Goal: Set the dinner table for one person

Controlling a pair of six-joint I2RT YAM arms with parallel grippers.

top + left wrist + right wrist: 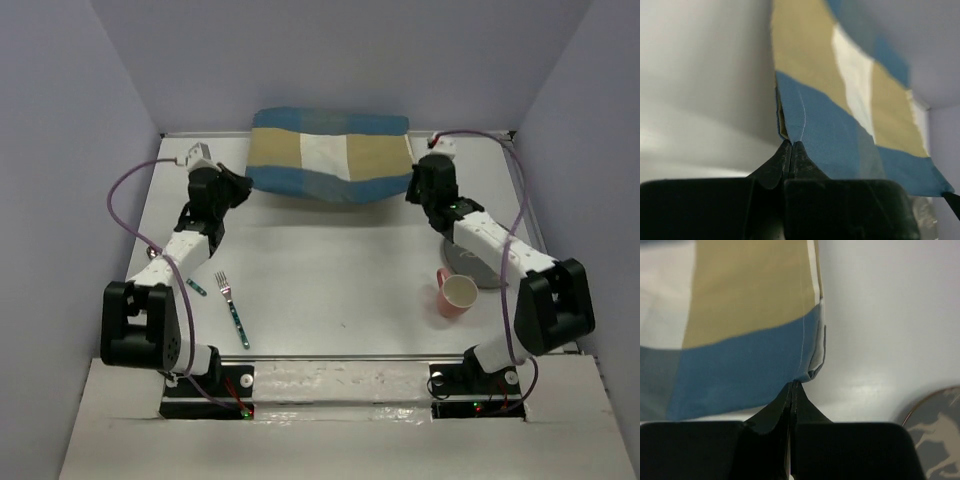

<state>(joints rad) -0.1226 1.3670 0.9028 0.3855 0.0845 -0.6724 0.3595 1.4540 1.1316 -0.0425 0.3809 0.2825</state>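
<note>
We are judging the setting as barely begun. On the white dinner table [330, 260], a teal-handled utensil [196, 286] and the fork [232, 308] are lying loose at the left, the patchwork cloth mat [330, 155] is sagging at the far middle with nothing on it, and the pink cup [457, 293] and grey plate [488, 276] are waiting at the right. Our left gripper [791, 146] is pinching the mat's near-left blue corner with its fingers fully closed, and our right gripper [792, 386] is pinching the near-right corner the same way.
</note>
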